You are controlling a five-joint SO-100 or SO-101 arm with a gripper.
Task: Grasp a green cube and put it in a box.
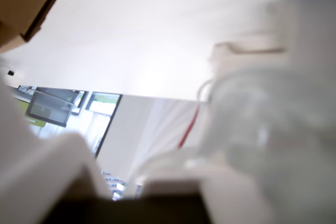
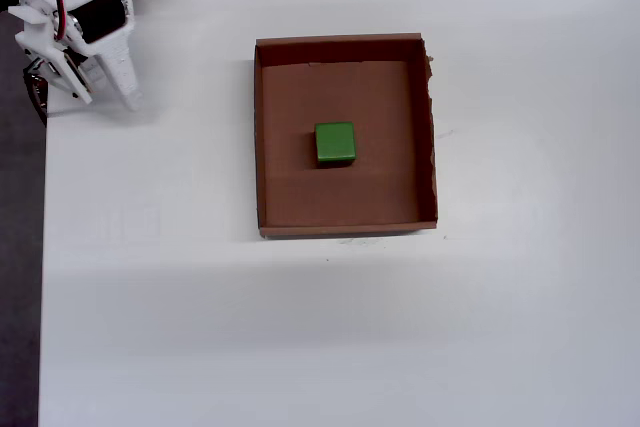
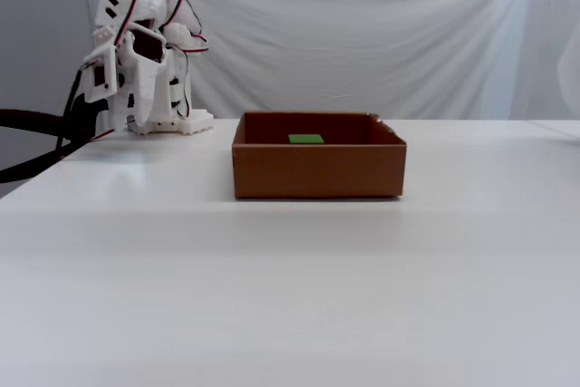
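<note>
Sitting on the floor of the box (image 2: pixel 345 202), the green cube (image 2: pixel 335 143) rests near the middle, a bit toward the left wall in the overhead view, and touches no wall. So the main job looks done: the cube is inside and nothing holds it.

The box stands on the white surface (image 2: pixel 300 347), closer to its back edge than its front edge in the fixed view. The arm is folded up far away, at the back left corner of the surface. Its gripper (image 2: pixel 100 72) holds nothing. I cannot tell if it is apart or closed, because the pictures do not show the tips well. What may be left is only for the arm to rest.

The overhead view shows the whole cube and the box floor. The fixed view shows only the cube's top over the front wall, but it shows the arm's height. The wrist view is blurry; it shows one box corner and no cube.
</note>
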